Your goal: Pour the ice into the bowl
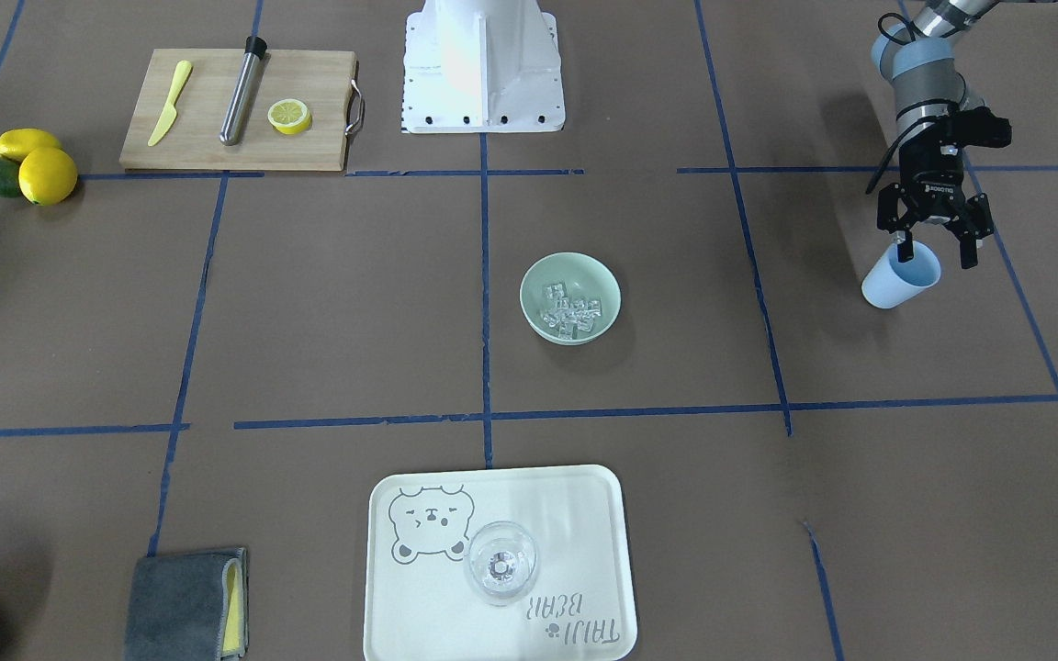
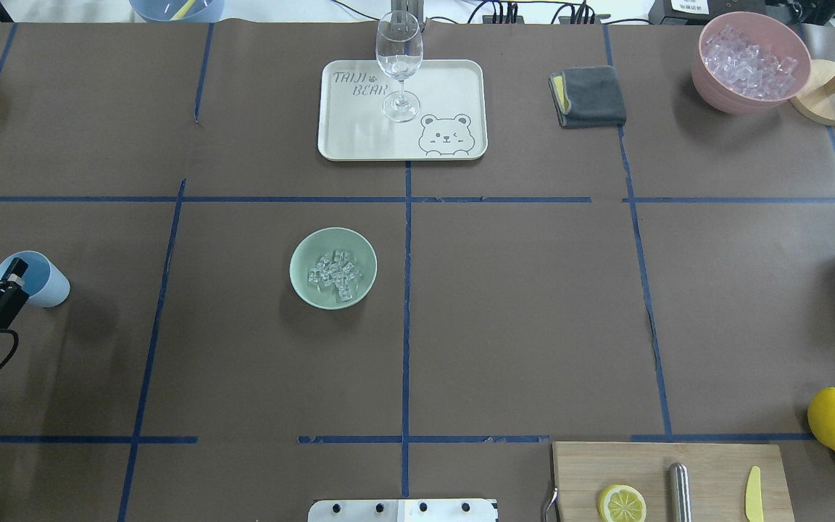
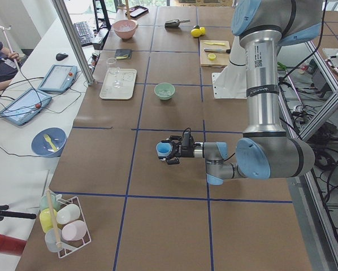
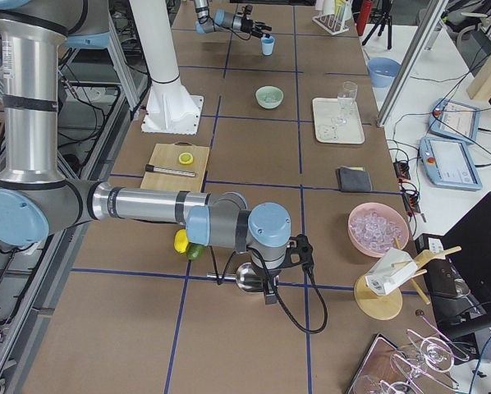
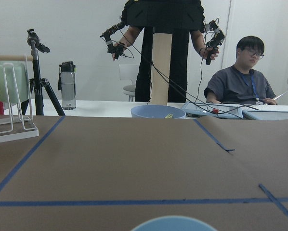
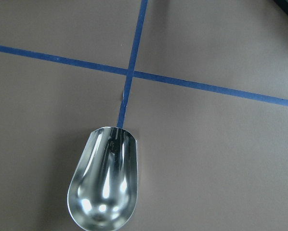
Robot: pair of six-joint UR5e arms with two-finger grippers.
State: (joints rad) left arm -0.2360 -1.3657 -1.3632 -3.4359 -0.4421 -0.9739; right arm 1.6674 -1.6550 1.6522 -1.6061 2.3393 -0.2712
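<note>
The mint-green bowl (image 1: 536, 275) stands near the table's middle with the ice (image 1: 571, 312) heaped inside; both also show in the overhead view, the bowl (image 2: 303, 254) and the ice (image 2: 334, 274). A pale blue cup (image 1: 899, 278) stands upright on the table at the robot's far left. My left gripper (image 1: 931, 250) is open just over the cup's rim, one finger at the cup's mouth and the other outside it. The cup's rim (image 5: 174, 223) shows at the bottom of the left wrist view. My right gripper (image 4: 269, 289) is open above an empty metal scoop (image 6: 105, 185) on the table at the far right.
A pink container of ice (image 2: 751, 61) stands at the far right corner beside a grey cloth (image 2: 590, 96). A cream tray (image 2: 359, 138) carries a wine glass (image 2: 399, 65). A cutting board (image 1: 198, 138) with a knife, a steel tube and a lemon half, and loose lemons (image 1: 44, 173), lie near the base.
</note>
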